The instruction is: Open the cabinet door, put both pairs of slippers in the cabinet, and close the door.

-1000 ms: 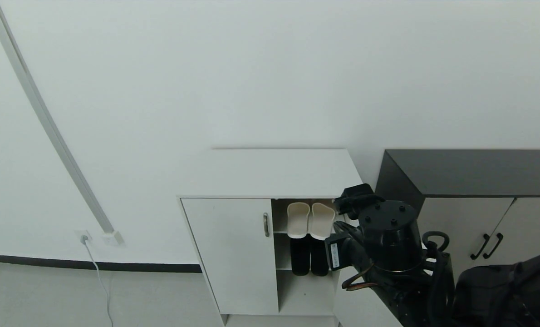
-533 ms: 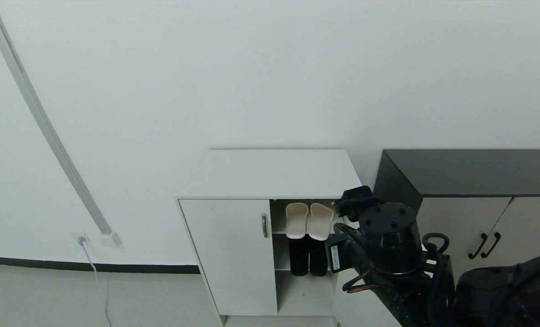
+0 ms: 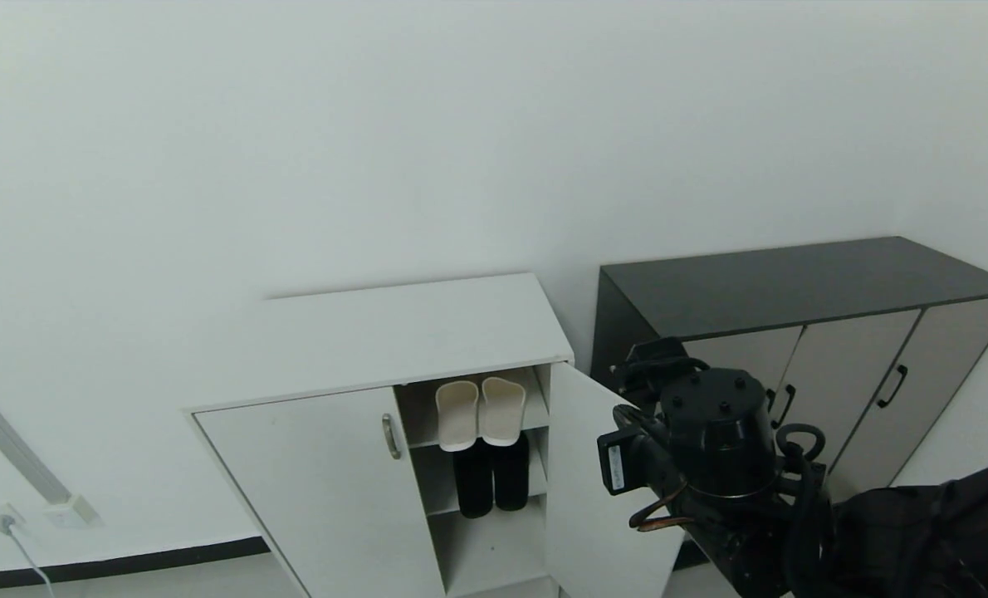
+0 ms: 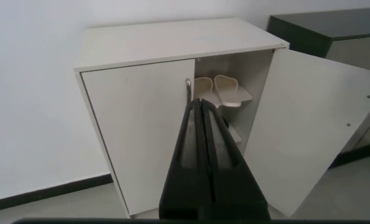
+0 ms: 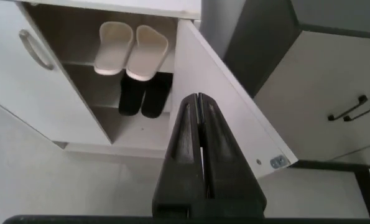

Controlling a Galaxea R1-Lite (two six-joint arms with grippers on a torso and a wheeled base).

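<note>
The white cabinet (image 3: 411, 324) stands against the wall with its left door (image 3: 320, 490) closed and its right door (image 3: 594, 490) swung open. White slippers (image 3: 479, 411) lie side by side on the upper shelf, and black slippers (image 3: 491, 486) sit on the shelf below. My right arm (image 3: 710, 432) is just in front of the open door. My right gripper (image 5: 199, 99) is shut and empty, close to the door (image 5: 228, 112), facing both pairs (image 5: 132, 50) (image 5: 144, 93). My left gripper (image 4: 197, 106) is shut and empty, held back from the closed door's handle (image 4: 188, 84).
A dark-topped cabinet (image 3: 793, 282) with grey doors and black handles stands right beside the white one, behind the open door. A wall socket with a cable (image 3: 4, 523) and a cable duct are at the far left. Grey floor lies in front.
The whole head picture has shifted, so the camera has moved. The open right door now shows as a broad panel. Both pairs of slippers stay on their shelves.
</note>
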